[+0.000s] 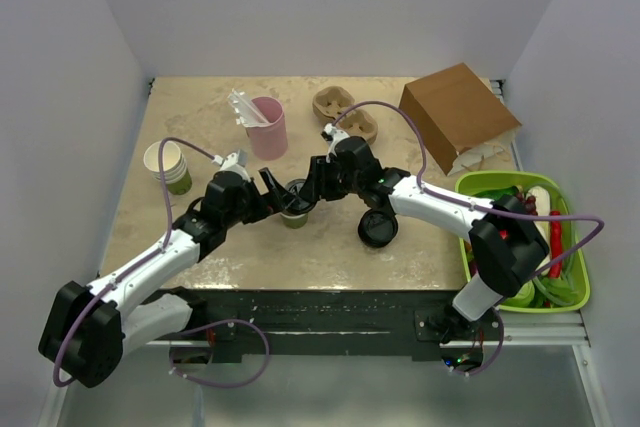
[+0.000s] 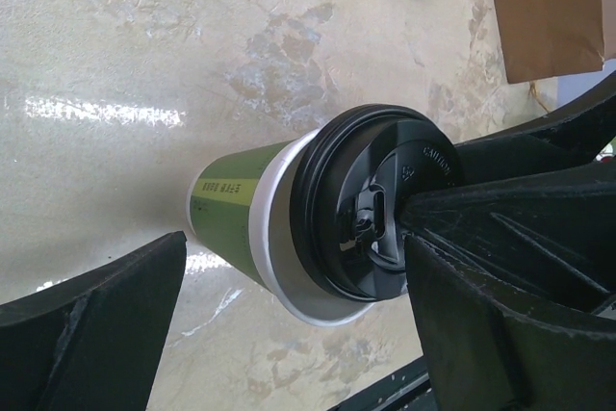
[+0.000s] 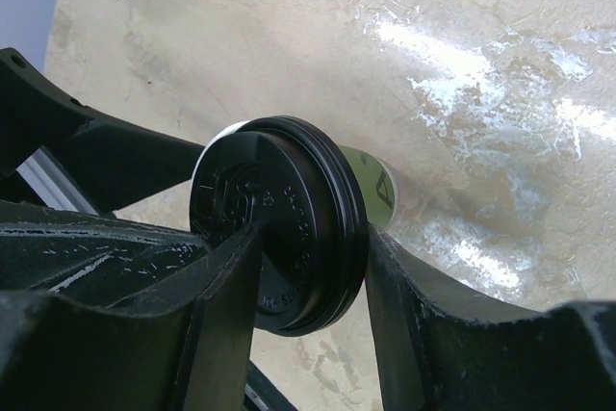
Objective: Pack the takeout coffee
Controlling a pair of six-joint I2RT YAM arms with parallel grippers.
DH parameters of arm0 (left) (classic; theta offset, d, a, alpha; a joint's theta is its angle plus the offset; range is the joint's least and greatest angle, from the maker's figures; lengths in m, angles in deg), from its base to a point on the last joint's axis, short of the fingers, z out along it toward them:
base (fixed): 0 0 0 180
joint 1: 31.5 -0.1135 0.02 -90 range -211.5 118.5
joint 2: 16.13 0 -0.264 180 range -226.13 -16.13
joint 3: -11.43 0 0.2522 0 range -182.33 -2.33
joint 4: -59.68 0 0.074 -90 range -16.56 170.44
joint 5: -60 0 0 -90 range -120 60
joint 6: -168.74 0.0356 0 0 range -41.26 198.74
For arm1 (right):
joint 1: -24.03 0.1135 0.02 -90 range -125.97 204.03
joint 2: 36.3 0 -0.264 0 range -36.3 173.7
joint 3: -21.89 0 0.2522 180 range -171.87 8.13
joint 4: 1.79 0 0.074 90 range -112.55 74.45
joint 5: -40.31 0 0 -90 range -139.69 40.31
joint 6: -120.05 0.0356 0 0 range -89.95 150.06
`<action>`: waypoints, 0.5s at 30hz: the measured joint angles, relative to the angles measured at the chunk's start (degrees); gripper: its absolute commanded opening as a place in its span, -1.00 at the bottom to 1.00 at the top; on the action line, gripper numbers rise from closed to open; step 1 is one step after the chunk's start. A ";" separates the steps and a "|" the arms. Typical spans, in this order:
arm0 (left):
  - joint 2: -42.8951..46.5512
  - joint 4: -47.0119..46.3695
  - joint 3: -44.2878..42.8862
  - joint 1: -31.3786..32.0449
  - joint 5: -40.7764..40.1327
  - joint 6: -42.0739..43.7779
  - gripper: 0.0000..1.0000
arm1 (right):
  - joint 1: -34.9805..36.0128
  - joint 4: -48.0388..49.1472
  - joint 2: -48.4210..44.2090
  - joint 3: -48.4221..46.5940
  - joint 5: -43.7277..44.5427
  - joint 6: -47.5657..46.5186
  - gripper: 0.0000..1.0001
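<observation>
Both end effectors at the takeout coffee, mid-counter.

The takeout coffee (image 1: 294,209), a paper cup with a green band and a round black lid, stands upright on the counter (image 1: 200,117) between the two end effectors. The right end effector (image 3: 308,267) is clamped on the lid, one finger over its top and the other at the rim. The left end effector (image 2: 296,238) has its fingers spread wide apart, with the cup in the gap and neither finger touching it. A loose black lid (image 1: 378,229) lies just below the right end effector. A pink cup (image 1: 267,127) stands beyond the left end effector, and a brown paper bag (image 1: 458,112) lies well beyond the right one. A green basket (image 1: 578,292) sits far out to its right.
</observation>
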 measured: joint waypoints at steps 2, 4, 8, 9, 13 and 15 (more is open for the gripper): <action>-0.02 -0.22 0.02 0.00 0.09 -0.13 0.98 | 0.00 0.02 0.00 0.00 -0.07 -0.24 0.04; -0.02 -0.55 0.09 0.00 0.20 -0.20 0.98 | 0.00 -0.04 0.00 0.00 -0.24 -0.55 0.07; -0.11 -2.14 0.85 0.00 1.84 -0.96 0.95 | 0.00 -0.57 0.00 0.00 -0.50 -1.03 0.10; -0.28 -2.23 0.85 0.00 2.25 -1.18 0.95 | 0.00 -0.68 0.00 0.00 -0.50 -1.07 0.10; -0.94 -3.06 0.85 0.00 3.41 -1.79 0.86 | 0.00 -0.74 0.00 0.00 -0.59 -1.16 0.16; -0.94 -3.17 0.87 0.00 3.43 -2.21 0.83 | 0.00 -0.74 0.00 0.00 -0.98 -1.42 0.17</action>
